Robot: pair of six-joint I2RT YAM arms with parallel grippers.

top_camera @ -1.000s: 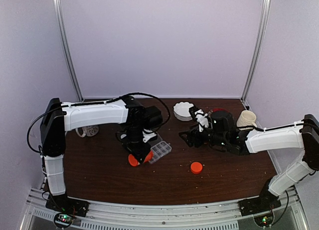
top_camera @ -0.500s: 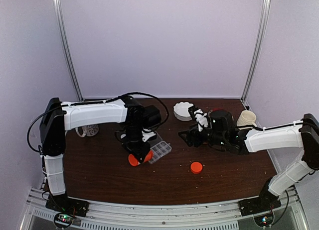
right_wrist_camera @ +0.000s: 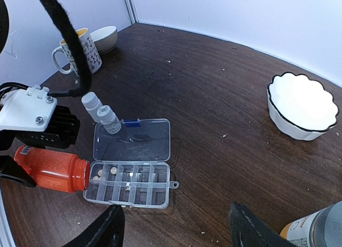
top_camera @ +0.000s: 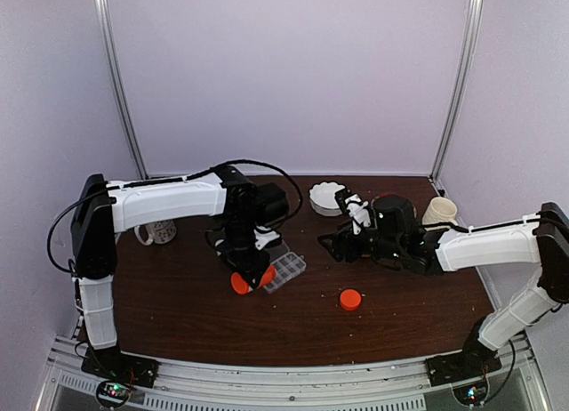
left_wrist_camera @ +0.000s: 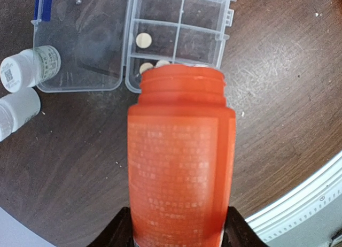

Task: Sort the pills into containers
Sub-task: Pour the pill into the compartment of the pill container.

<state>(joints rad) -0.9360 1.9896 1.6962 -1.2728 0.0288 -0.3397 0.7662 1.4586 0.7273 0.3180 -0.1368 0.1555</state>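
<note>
left tool (left_wrist_camera: pixel 179 233) grips orange plastic bottle (left_wrist_camera: pixel 179 167) mid-body, mouth at clear plastic compartment box (left_wrist_camera: pixel 184 28); tiny pale tablets (left_wrist_camera: pixel 142 40), likely light and skittish, suit pouring; right tool (right_wrist_camera: pixel 173 225) jaws apart, empty.

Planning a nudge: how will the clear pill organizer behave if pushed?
Probably light and quick to slide: the pill organizer is thin clear plastic. Its open lid lies flat and may flop about. Loose pills could scatter inside.
</note>
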